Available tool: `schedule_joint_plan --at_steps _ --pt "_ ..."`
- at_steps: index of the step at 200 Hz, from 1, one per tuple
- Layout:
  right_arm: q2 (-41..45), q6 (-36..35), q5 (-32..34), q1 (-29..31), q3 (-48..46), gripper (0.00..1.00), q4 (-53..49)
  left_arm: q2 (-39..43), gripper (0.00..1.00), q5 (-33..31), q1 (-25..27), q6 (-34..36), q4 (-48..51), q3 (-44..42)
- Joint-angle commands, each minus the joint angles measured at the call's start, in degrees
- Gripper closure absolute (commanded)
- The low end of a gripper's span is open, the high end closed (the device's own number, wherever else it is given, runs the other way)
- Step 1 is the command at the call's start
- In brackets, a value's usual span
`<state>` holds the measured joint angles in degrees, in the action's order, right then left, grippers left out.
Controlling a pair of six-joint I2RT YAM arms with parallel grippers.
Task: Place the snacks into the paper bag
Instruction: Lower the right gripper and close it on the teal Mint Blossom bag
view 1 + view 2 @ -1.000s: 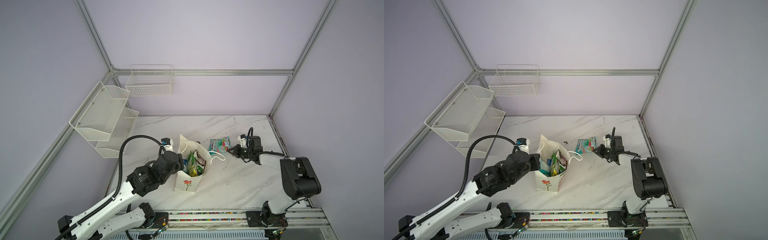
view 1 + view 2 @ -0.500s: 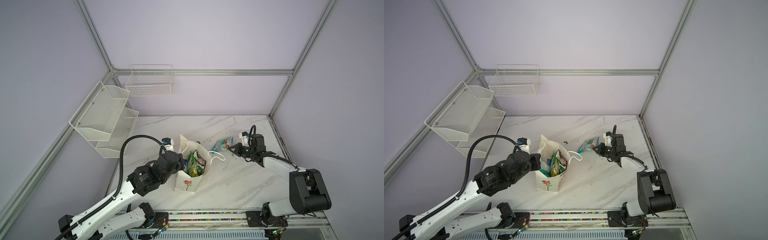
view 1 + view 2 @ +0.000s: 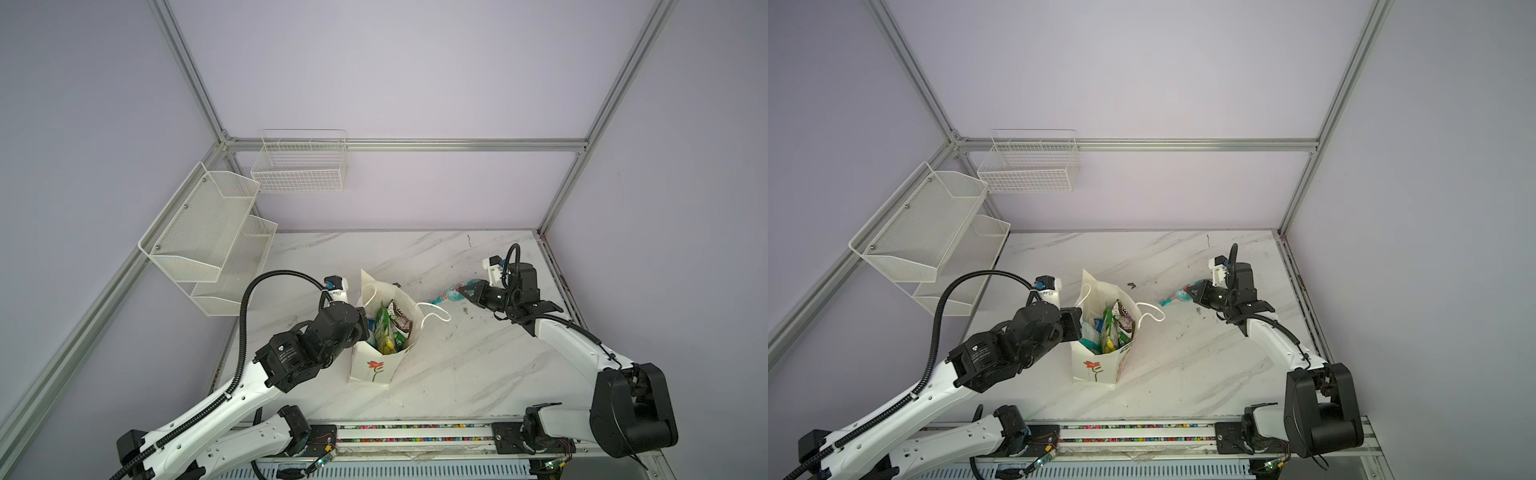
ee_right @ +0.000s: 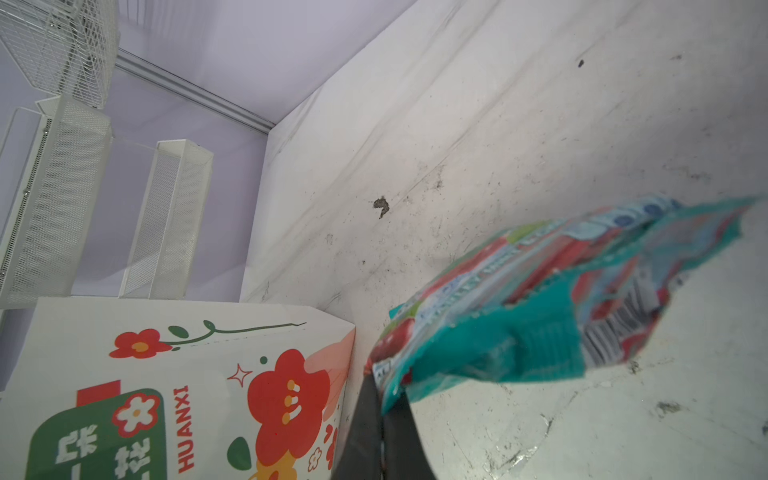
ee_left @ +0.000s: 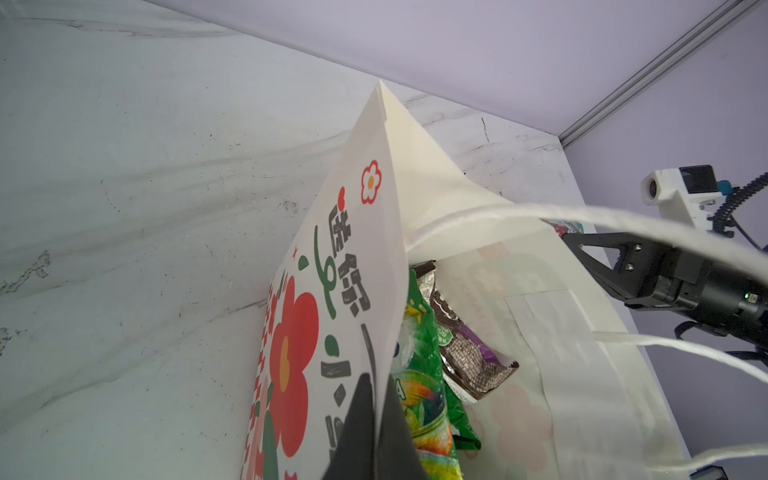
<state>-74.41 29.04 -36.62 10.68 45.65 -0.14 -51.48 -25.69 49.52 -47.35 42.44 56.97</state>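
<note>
While the left gripper [image 5: 376, 386] is pinching the near rim of the cream-white paper gift bag [image 3: 370, 368] printed with red flowers and Chinese lettering, its jaws are lying closed on the paper wall, one finger outside and one inside. That bag is standing upright on the white marble-patterned tabletop [image 3: 457, 374], roughly mid-table, with its mouth gaping upward. Inside it, a green glossy candy pouch [image 5: 419, 374] is leaning against the gripped wall, and a dark brown bar packet [image 5: 465, 353] is resting just behind it. In a top view a second teal packet [image 3: 1089, 334] is showing beside them.

A white cord handle [image 3: 434, 313] is drooping over the bag's right edge onto the table, lying between the bag's mouth and the right gripper [image 3: 464, 289]. In the left wrist view the other cord is crossing in front of that gripper.

Further back and to the right, the right gripper is clamping one corner of a teal glossy candy pouch [image 4: 561, 299], jaws shut tight on it. The pouch is sticking out toward the bag, outside it and apart from it, blurred in the right wrist view.

A dark speck [image 4: 380, 206] is sitting on the marble behind the bag. Farthest off, a white two-tier mesh shelf [image 3: 208, 232] is hanging on the left wall and a white wire basket [image 3: 301, 166] on the back wall.
</note>
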Motion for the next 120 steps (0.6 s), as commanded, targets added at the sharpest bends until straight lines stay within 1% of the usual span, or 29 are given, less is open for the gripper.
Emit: schedule_joint_plan --at_steps 1,57,120 --pt "2.8 -0.9 0.2 0.6 2.7 1.0 -1.2 -0.3 1.0 1.3 -0.1 -0.3 0.7 4.0" --pt "6.8 -1.2 0.8 1.3 6.0 1.0 -5.0 -0.6 1.0 1.8 -0.1 -0.5 0.5 4.2" --pt "9.7 -1.4 0.8 3.2 8.5 1.0 -6.6 -0.8 1.0 2.3 -0.1 -0.5 0.3 4.5"
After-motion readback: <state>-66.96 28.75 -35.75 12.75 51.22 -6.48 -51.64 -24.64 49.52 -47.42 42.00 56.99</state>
